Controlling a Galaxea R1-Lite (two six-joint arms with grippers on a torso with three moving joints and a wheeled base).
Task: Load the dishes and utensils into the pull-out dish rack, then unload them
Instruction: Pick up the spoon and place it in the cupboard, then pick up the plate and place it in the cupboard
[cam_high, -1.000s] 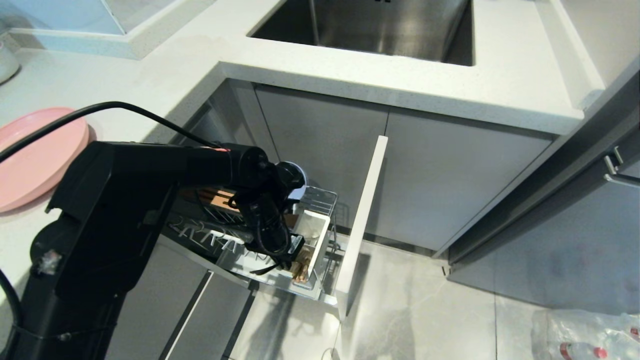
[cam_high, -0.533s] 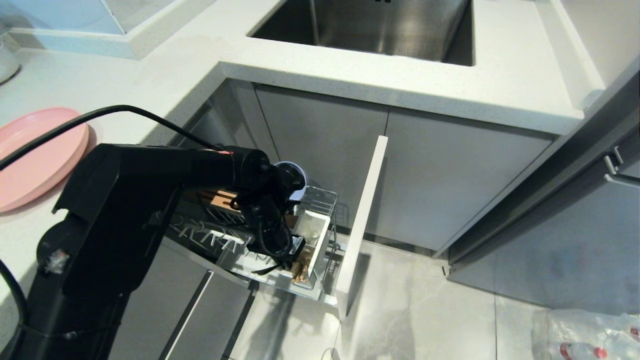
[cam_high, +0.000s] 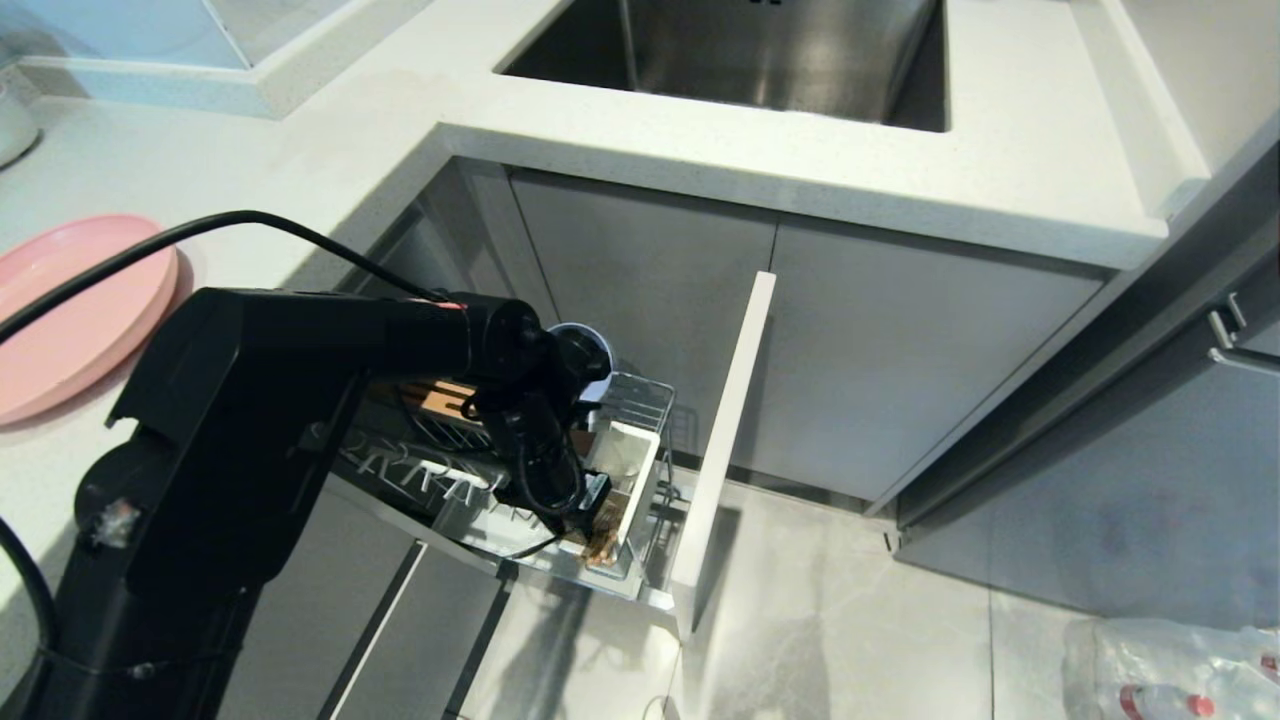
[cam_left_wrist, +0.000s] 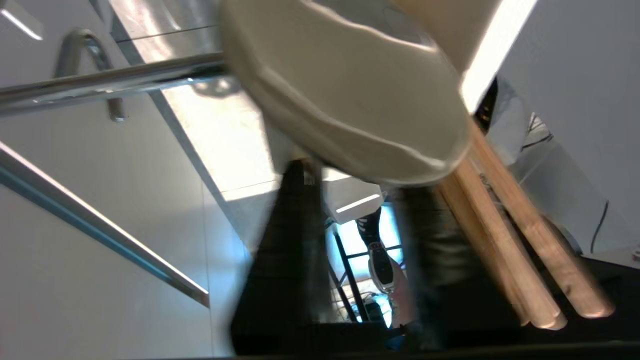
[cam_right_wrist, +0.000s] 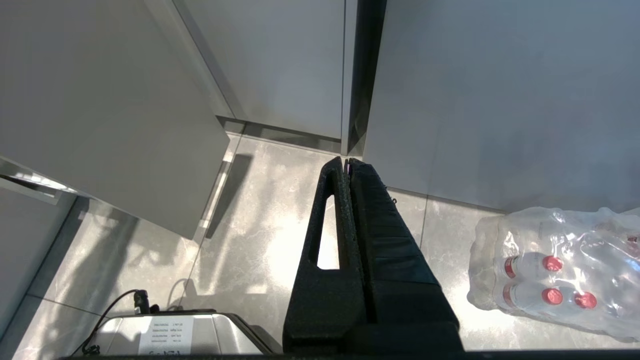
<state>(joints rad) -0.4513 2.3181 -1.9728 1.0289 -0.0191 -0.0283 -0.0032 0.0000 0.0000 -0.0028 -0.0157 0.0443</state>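
Note:
The pull-out dish rack (cam_high: 645, 395) stands drawn out below the counter, its front panel (cam_high: 725, 430) on edge. My left gripper (cam_high: 597, 520) is down at the white utensil cup (cam_high: 635, 460), open, with nothing between its fingers (cam_left_wrist: 285, 250). The wooden chopsticks (cam_high: 600, 545) stand in the cup's near end. In the left wrist view the chopsticks (cam_left_wrist: 520, 240) lie just outside one finger, under the cup (cam_left_wrist: 350, 100). A blue-grey bowl (cam_high: 603, 375) shows behind the wrist in the rack. The pink plate (cam_high: 70, 310) lies on the counter. My right gripper (cam_right_wrist: 347, 165) hangs shut over the floor.
The steel sink (cam_high: 750, 50) is set in the counter above the rack. A wrapped pack of water bottles (cam_high: 1180, 670) lies on the floor at the right, and a silver case (cam_right_wrist: 170, 335) sits under the right arm. Cabinet handles (cam_high: 1225, 335) stick out at the right.
The left arm's upper part shifted slightly to the right a second ago and has held since. The gripper stays at the utensil cup, and the chopsticks stay in it.

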